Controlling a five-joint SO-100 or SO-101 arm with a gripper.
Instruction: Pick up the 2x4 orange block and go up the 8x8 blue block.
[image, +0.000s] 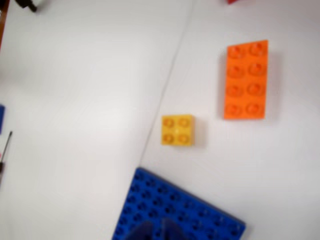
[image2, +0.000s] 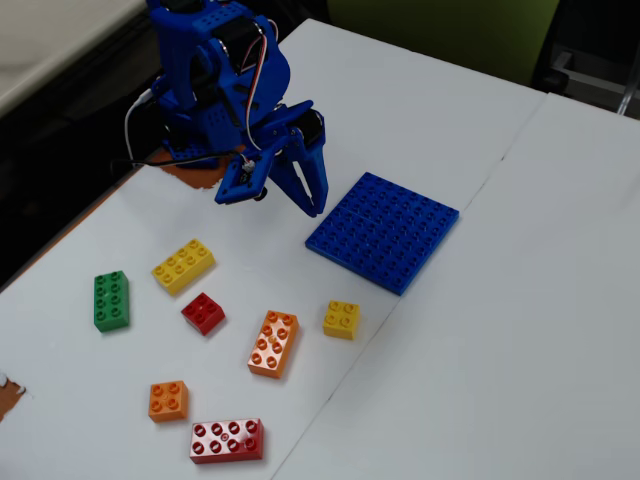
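Note:
The 2x4 orange block (image: 245, 80) (image2: 273, 343) lies flat on the white table, studs up, with nothing touching it. The 8x8 blue block (image: 190, 210) (image2: 385, 230) lies flat farther back in the fixed view. My gripper (image: 159, 234) (image2: 316, 208) hangs tip-down in the air by that plate's left corner, well away from the orange block. Its blue fingers look shut, with nothing between them. In the wrist view only their blurred tips show at the bottom edge, over the plate.
A small yellow four-stud brick (image: 177, 130) (image2: 341, 319) sits between plate and orange block. A yellow brick (image2: 183, 265), green brick (image2: 110, 300), small red brick (image2: 203, 312), small orange brick (image2: 168, 400) and long red brick (image2: 227, 440) lie at left and front.

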